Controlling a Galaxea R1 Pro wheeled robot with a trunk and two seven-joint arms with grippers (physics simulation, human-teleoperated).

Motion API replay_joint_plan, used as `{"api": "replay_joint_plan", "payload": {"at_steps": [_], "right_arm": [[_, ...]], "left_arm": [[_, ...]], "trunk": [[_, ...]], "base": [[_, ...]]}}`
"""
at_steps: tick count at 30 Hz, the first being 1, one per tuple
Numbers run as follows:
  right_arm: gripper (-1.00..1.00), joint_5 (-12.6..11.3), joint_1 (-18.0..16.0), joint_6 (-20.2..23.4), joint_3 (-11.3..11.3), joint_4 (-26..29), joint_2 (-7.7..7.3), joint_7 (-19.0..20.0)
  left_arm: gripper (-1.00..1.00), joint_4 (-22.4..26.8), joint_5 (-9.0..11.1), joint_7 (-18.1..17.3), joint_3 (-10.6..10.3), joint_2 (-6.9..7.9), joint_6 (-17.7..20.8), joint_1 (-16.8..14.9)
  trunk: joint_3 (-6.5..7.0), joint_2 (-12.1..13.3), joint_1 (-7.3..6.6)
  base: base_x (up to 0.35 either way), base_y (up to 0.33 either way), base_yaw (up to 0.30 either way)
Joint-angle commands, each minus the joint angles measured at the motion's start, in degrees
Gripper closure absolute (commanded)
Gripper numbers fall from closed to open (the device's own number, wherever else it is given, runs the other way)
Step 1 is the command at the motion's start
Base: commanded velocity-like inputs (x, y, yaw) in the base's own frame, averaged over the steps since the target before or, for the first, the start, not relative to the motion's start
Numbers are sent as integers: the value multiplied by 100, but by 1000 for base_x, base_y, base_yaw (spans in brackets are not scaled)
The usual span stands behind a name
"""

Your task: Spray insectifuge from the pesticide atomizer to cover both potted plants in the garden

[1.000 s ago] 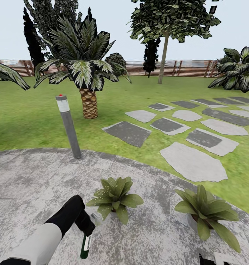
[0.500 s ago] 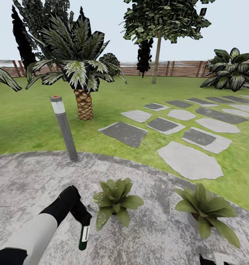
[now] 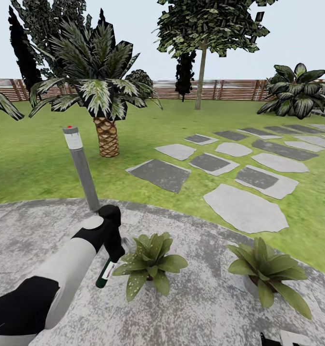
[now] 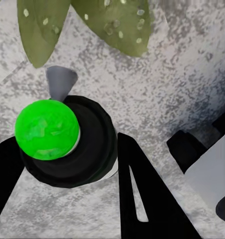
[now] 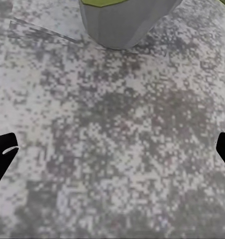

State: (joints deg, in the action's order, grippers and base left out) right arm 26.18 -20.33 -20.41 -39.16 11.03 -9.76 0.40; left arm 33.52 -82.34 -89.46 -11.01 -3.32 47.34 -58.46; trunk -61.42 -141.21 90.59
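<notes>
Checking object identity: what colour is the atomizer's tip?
Bright green, clearest in the left wrist view, on the atomizer.

In the head view the left gripper (image 3: 115, 253) hides the upper part of the spray bottle (image 3: 104, 274). The right wrist view's edge cuts off a grey pot (image 5: 126, 20), and the right jaws show as mere dark corners.

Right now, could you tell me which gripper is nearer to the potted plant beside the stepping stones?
Right. The right gripper hangs open over the paving just short of that plant's grey pot; the left gripper, holding the pesticide atomizer, is at the other potted plant.
</notes>
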Motion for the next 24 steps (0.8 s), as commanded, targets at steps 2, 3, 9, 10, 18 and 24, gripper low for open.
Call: {"api": "replay_joint_plan", "payload": {"at_steps": [2,3,9,10,18,24], "right_arm": [[-100,63,30,-18,-48,-73,66,5],[-100,63,30,-17,-48,-70,84,6],[-100,55,37,-16,-48,-48,122,6],[-100,55,38,-16,-48,-48,122,5],[-100,54,38,-16,-48,-48,123,4],[-100,54,38,-16,-48,-48,123,4]], "left_arm": [[100,71,-116,-54,-74,61,-4,-68],[100,98,-151,-54,-107,64,-34,-101],[100,135,-350,-54,-268,26,-27,-296],[100,139,-383,-54,-269,14,-23,-328],[100,153,-570,-54,-271,-198,-14,-438],[100,83,-552,-54,-244,-309,-7,-409]], "trunk": [[-5,-2,-1],[-5,-2,-1],[-5,-2,-1],[-5,-2,-1],[-5,-2,-1],[-5,-2,-1]], "base": [[0,0,0],[0,0,0],[25,-13,0],[152,-99,0],[147,-205,0],[-198,-210,0]]}}
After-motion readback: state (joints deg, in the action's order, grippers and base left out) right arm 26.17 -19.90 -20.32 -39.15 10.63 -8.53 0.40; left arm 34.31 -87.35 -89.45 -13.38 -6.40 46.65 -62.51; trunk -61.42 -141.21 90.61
